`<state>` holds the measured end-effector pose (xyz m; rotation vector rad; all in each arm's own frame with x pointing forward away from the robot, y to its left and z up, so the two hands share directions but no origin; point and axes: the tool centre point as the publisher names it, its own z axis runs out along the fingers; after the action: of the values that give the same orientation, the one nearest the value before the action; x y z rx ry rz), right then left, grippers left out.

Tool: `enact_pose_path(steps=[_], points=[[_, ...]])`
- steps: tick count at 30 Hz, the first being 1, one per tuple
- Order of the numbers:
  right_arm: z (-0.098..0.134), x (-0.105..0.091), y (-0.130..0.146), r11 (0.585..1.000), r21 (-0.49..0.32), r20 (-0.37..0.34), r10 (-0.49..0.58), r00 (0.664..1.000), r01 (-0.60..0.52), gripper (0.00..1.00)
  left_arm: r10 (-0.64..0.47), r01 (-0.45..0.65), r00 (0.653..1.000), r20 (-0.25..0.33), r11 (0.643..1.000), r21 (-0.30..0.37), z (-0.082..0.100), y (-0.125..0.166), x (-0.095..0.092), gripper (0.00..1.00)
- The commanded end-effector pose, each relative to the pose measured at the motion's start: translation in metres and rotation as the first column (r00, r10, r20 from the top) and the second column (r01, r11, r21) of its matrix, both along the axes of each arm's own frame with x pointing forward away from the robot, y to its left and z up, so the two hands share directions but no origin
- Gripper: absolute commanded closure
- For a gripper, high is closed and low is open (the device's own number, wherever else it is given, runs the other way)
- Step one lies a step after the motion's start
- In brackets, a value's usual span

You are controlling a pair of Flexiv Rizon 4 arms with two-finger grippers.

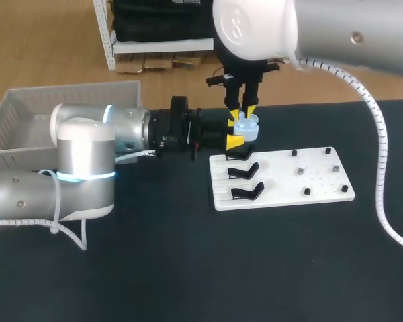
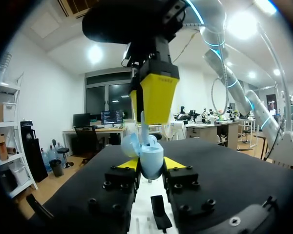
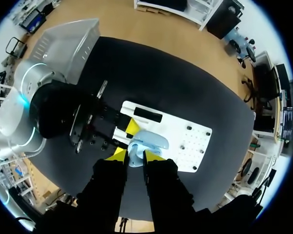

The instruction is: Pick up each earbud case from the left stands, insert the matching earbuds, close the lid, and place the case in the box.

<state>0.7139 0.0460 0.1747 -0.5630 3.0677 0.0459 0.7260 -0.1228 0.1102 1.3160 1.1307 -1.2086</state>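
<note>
Clamping the pale-blue earbud case [image 2: 151, 161] from two sides with the yellow tips of the left gripper [image 1: 238, 133], and so closed on it at a middling width. Lies level, coming in from the left, with the case right at the front of the fingers. Holds it up off the dark table [image 1: 188, 268], just above the nearest corner of the white board [image 1: 302, 181]. Shows the lid [image 2: 129, 145] swung open to one side of the case body.

Over to the right gripper [image 3: 136, 155]: hangs straight down, directly above the open case and at right angles to the left gripper. Set narrow, pinching a slim pale earbud [image 2: 144, 126] with its lower end at the mouth of the case. Cannot tell whether the earbud is seated inside.

Just below and beside both grippers, a row of black stands [image 1: 245, 169] along the board's near edge. Farther ahead of the left gripper, on the rest of the board, small dark pegs [image 1: 299, 172] standing apart from one another.

Well behind the left gripper, off beyond the elbow of its arm, a grey slatted box [image 1: 27, 114].
</note>
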Motion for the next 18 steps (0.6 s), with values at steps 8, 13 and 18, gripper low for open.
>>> enact_pose_path(steps=[8, 13, 18], points=[[-0.0049, -0.0074, -0.0056, 1.000, 0.025, 0.010, -0.009, 1.000, 0.009, 1.00, -0.002, 0.002, 1.000, 0.001, 1.000, -0.002, -0.0010, -0.0004, 0.0012, 1.00], [-0.0066, -0.0054, -0.0052, 0.999, 0.032, 0.014, -0.010, 1.000, 0.010, 1.00, -0.002, 0.002, 1.000, 0.001, 1.000, -0.002, -0.0010, -0.0004, 0.0012, 1.00], [-0.0086, -0.0038, -0.0054, 0.999, 0.033, 0.015, -0.015, 1.000, 0.014, 1.00, -0.002, 0.002, 1.000, 0.001, 1.000, -0.002, -0.0010, -0.0004, 0.0012, 1.00]])
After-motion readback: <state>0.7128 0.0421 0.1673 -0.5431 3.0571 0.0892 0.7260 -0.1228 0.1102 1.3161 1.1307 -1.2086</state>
